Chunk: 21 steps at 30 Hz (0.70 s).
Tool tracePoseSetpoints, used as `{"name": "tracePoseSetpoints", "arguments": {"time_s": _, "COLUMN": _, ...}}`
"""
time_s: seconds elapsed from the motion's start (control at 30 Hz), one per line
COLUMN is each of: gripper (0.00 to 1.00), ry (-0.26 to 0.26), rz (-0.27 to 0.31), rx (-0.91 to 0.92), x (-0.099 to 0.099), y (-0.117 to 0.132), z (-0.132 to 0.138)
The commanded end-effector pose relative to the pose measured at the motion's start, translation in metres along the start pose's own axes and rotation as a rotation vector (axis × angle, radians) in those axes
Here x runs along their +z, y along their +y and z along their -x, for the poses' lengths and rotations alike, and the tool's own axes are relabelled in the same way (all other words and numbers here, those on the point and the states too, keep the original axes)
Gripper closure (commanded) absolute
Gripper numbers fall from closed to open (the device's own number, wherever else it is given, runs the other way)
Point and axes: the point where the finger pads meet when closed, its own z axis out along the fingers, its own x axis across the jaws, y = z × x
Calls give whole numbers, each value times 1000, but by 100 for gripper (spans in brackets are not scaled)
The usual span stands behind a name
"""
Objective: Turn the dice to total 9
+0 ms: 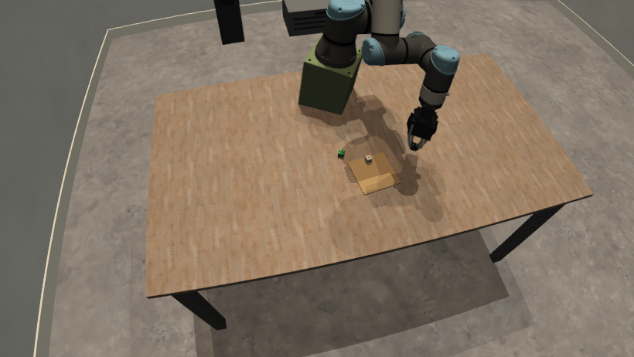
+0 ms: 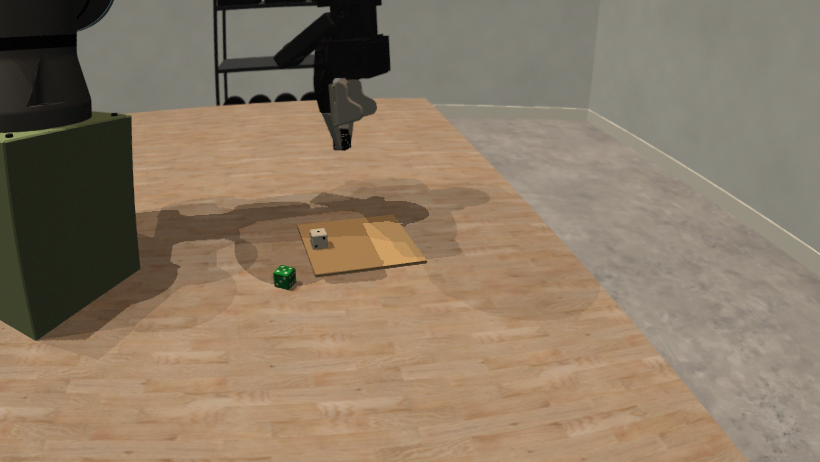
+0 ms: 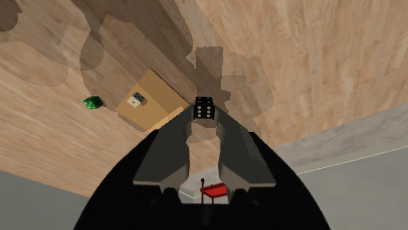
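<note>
A slatted grey box [image 1: 305,19] and black column [image 1: 230,22] stand on the floor [image 1: 177,57] [image 2: 573,172] [image 3: 350,131].

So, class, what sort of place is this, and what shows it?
Probably a robotics lab or workroom: an arm bolted to a green pedestal, a bare-walled room, and a metal shelf rack behind the table.
</note>
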Motion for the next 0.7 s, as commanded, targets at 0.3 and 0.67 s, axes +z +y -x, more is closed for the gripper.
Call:
{"name": "tracePoseSetpoints", "arguments": {"time_s": 0.3, "gripper": 97, "ry": 1, "rz": 311, "rx": 1, "x": 1, "y": -2, "z": 0}}
{"name": "tracePoseSetpoints", "arguments": {"time_s": 0.67, "gripper": 97, "ry": 2, "rz": 591, "rx": 1, "x": 1, "y": -3, "z": 0}}
